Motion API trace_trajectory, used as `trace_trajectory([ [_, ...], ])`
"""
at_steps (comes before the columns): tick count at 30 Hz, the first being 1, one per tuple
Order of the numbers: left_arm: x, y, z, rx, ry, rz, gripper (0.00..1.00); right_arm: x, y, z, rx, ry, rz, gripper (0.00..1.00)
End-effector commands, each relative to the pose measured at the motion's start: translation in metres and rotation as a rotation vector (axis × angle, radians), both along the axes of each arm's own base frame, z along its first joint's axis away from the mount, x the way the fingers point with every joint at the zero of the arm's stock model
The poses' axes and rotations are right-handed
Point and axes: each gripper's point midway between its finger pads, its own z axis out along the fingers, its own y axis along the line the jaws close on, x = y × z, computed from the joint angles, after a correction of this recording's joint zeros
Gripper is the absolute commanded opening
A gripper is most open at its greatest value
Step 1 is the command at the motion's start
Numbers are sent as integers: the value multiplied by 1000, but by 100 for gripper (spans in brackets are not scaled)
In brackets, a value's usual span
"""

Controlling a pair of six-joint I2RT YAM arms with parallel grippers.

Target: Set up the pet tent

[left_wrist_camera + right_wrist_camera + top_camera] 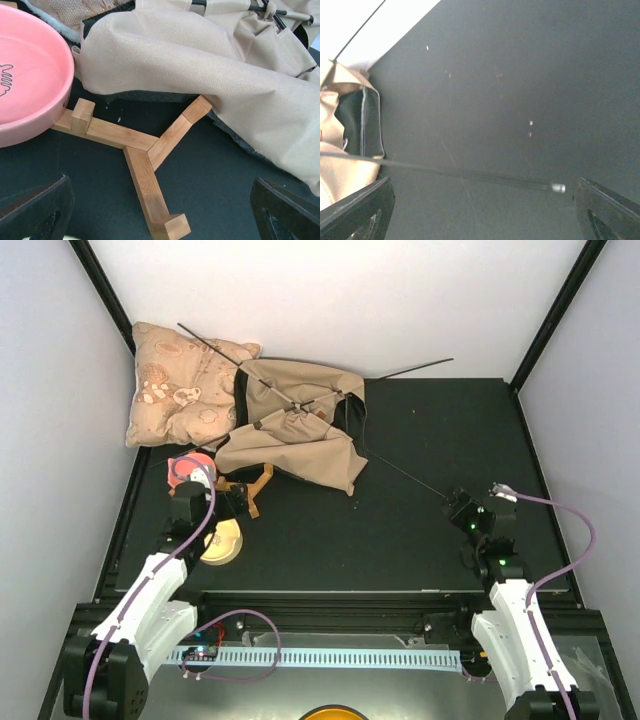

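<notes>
The tent (295,435) lay collapsed toward the far left of the counter (400,550). Its tan canvas was slumped in folds, and its left edge was up against the cushion (185,385) in the far left corner. The poles (292,410) crossed over the heap but held nothing up. Their ends splayed loose, one over the cushion and one toward the far right, so the fabric had no tension to stand on. A third pole ran out toward the near right, with its pole tip (559,188) lying flat on bare counter.

The right hand (462,510) hung just beside that tip with its jaws wide and nothing in them. In the wrist view the tip sat low between the fingers. This looked like a line-up to pinch the pole end, probably because bending the free ends into the corners is what raises the canvas.

The left hand (207,502) was also spread wide and empty, near the tent's near-left flap. Below it a wooden stand (145,150) had one arm tucked under the canvas, and a pink bowl (30,75) touched another arm. This clutter crowded the flap, so a grab there risked catching the stand too. A yellow disc (222,540) lay nearer the left arm, clear of the tent.
</notes>
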Motion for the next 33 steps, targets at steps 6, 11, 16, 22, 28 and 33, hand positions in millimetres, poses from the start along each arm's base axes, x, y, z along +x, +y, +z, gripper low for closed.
trace_trajectory([
  [6,-3,-10,8,-96,65,-2,99,-32,65,-51,237,234,233,100],
  [11,0,-17,14,-161,18,-20,99,-34,93,-27,218,141,341,100],
  [16,1,-38,35,-212,-15,-139,99,-38,138,-9,195,149,461,100],
  [22,-2,-50,61,-222,-82,-227,99,-49,203,18,175,114,584,100],
  [28,-11,-51,81,-199,-155,-261,99,-63,277,60,57,6,800,100],
  [33,-17,-47,89,-179,-174,-246,99,-45,294,98,-236,-132,910,100],
])
